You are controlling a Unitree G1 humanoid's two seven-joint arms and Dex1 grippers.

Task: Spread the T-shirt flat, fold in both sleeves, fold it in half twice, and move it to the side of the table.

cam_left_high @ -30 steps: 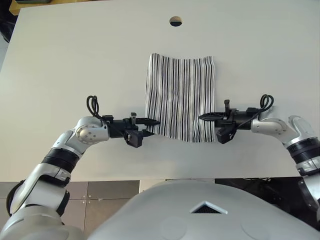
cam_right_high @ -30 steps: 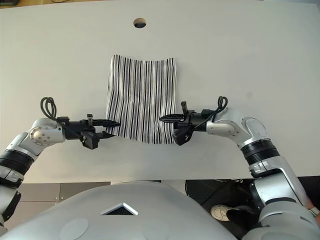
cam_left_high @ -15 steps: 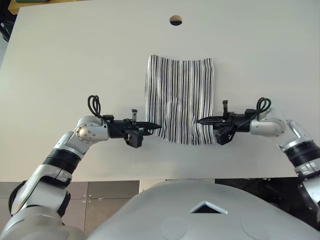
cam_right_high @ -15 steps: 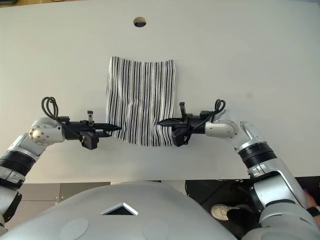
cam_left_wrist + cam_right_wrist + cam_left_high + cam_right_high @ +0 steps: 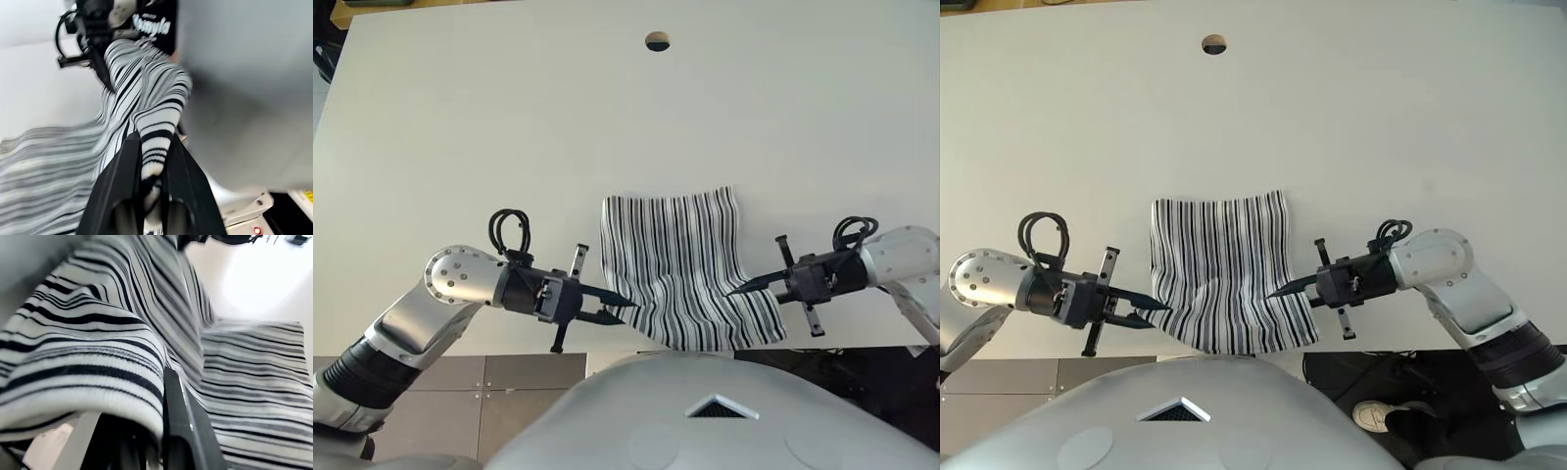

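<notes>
The black-and-white striped T-shirt [image 5: 677,259] is folded into a narrow rectangle at the near middle of the white table [image 5: 460,147]. Its far edge rests flat on the tabletop, while its near edge is raised and reaches past the table's front edge. My left gripper [image 5: 623,304] is shut on the near left corner. My right gripper [image 5: 736,291] is shut on the near right side. In the left wrist view, striped cloth [image 5: 155,142] is bunched between the fingers [image 5: 182,171]. The right wrist view has cloth [image 5: 98,352] draped over one finger [image 5: 178,421].
A round cable hole [image 5: 657,41] sits at the far middle of the table. Bare tabletop lies to the left, to the right and beyond the shirt. The table's front edge [image 5: 509,350] runs just under both grippers.
Both grippers have pulled back toward me and risen, dragging the T-shirt nearer. Its near edge now hangs lifted over the front edge.
</notes>
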